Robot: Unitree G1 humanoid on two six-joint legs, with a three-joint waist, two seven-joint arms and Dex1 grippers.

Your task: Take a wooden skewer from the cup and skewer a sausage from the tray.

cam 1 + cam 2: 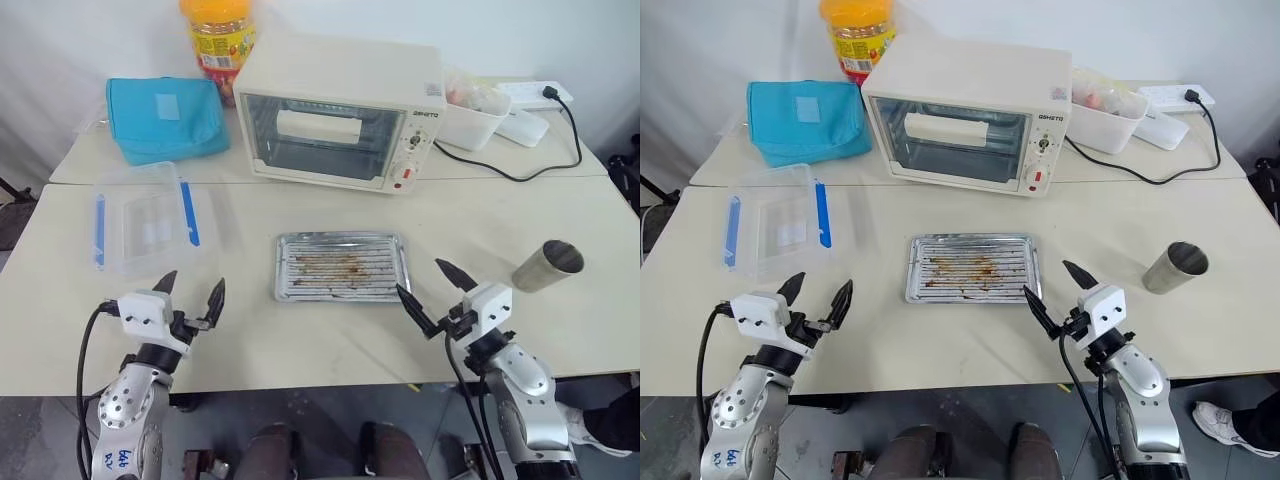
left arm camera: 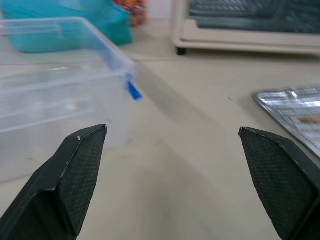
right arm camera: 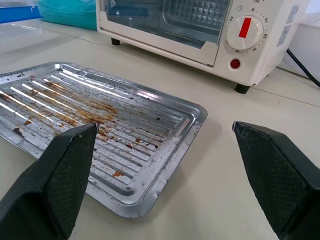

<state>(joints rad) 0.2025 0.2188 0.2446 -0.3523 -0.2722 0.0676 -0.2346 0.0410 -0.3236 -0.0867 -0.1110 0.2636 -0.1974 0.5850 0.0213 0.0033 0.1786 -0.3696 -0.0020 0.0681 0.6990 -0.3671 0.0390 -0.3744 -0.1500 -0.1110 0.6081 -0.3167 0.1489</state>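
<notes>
The tray (image 1: 340, 265) lies flat at the middle of the table, with a ridged bottom streaked with brown grease and nothing lying on it. The cup (image 1: 547, 266), a plain metal tumbler, stands near the table's right edge and leans a little in this view. The wooden skewer and the sausage are out of view. My right gripper (image 1: 418, 274) is open just off the tray's front right corner (image 3: 192, 117), holding nothing. My left gripper (image 1: 193, 288) is also open and holds nothing, near the table's front left, in front of the plastic box.
A clear plastic box with blue clips (image 1: 145, 215) sits left of the tray. Behind the tray are a white toaster oven (image 1: 335, 110), a teal bag (image 1: 165, 118), a yellow-lidded jar (image 1: 220, 40), a white container (image 1: 470, 110) and a black cable (image 1: 520, 175).
</notes>
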